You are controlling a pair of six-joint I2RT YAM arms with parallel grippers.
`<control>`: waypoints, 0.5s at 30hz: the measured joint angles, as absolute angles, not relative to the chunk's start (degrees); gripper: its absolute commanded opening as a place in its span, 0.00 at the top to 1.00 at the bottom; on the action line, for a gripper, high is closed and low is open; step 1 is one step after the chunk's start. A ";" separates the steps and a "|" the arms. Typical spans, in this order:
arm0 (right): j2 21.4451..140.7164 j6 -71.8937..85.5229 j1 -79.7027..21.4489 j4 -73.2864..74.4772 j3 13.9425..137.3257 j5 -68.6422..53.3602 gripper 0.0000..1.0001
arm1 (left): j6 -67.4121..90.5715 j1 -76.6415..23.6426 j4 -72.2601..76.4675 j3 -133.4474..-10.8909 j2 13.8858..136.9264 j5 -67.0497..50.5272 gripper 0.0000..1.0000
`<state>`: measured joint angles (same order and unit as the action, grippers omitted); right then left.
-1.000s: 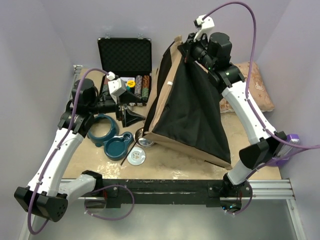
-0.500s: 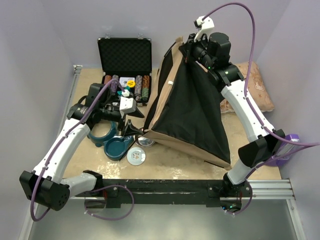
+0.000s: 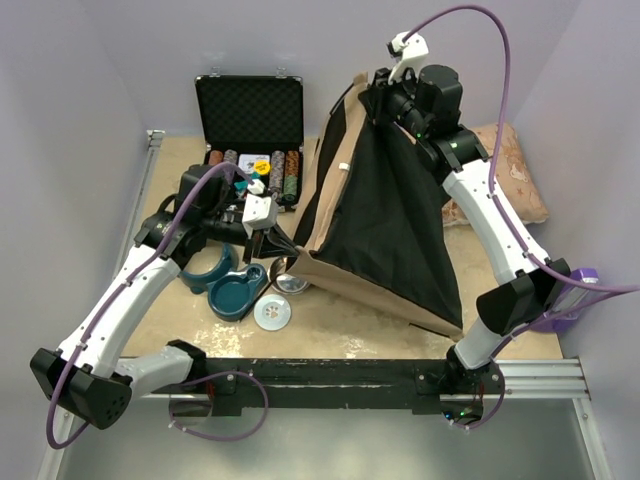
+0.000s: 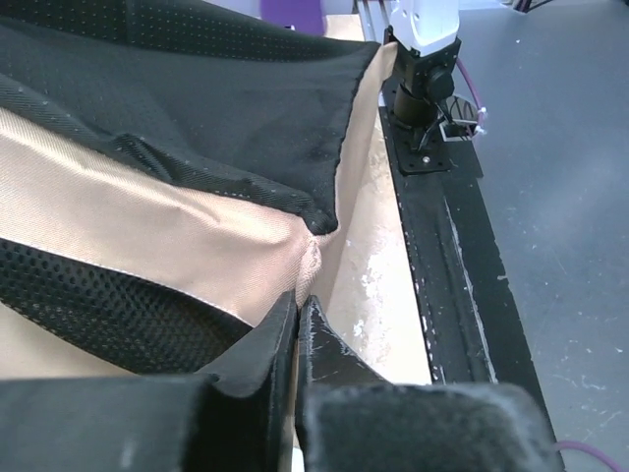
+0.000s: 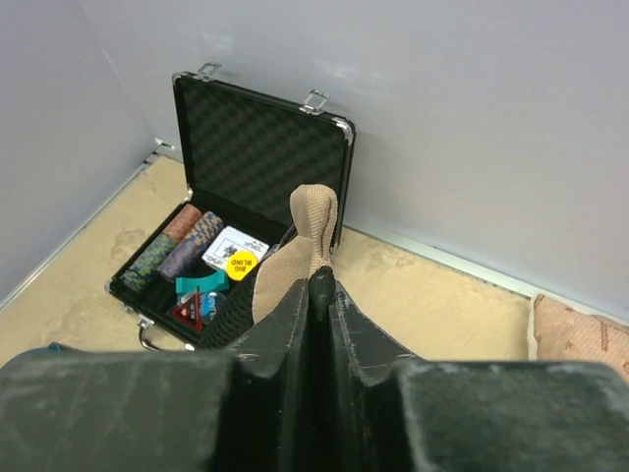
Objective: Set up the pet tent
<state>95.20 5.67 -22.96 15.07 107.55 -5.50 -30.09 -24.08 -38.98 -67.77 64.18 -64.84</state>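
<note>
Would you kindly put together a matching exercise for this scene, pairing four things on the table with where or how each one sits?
Things:
1. pet tent
2. black case
3. pillow
4. teal bowl

Places or states:
A. open at the far left, poker chips inside
B. lying at the far right, partly hidden by the right arm
C. held up by its peak in the opening jaws of the right gripper
D. at the near left, beside a white disc

Pairs: 1-C, 2-A, 3-B, 4-D.
</note>
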 measured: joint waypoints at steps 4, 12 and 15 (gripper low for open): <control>95.02 3.16 -22.35 16.21 107.57 -8.08 0.20 | -28.12 -24.08 -37.58 -67.77 64.18 -64.60 1.00; 88.92 -14.24 -21.71 29.08 107.46 -31.64 0.09 | -27.09 -24.08 -36.45 -67.79 64.18 -63.61 1.00; 85.38 -23.77 -23.70 36.38 107.48 -40.21 0.12 | -27.20 -24.08 -36.58 -68.23 64.58 -63.16 1.00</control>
